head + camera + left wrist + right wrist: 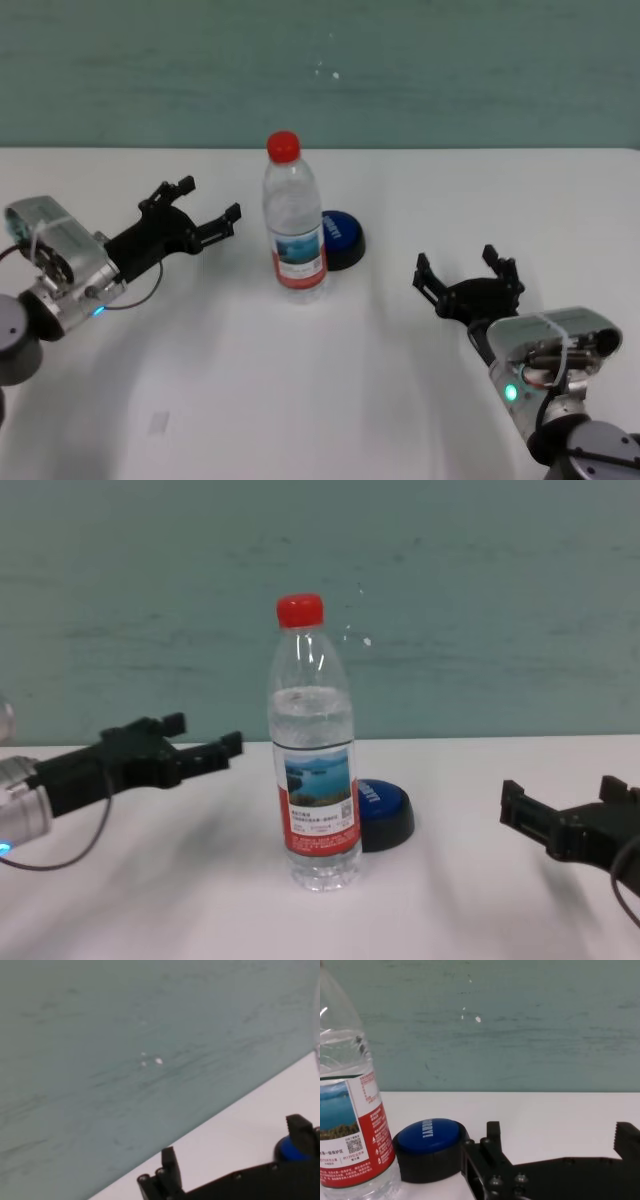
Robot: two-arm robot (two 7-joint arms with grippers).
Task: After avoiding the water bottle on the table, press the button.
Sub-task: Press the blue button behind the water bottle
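Head view: right gripper [468, 270] wide open, empty

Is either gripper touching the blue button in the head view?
No. The button sits untouched behind the water bottle, with the open left gripper and the open right gripper both off to the sides.

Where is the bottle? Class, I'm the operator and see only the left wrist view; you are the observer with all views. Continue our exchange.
Observer: The bottle stands upright, to the right of the open left gripper and clear of it.
Operator: And the button?
Observer: The button sits just behind the bottle, to its right.
Operator: Where is the other arm?
Observer: The right gripper is open, to the button's right, nearer the robot and apart from it.
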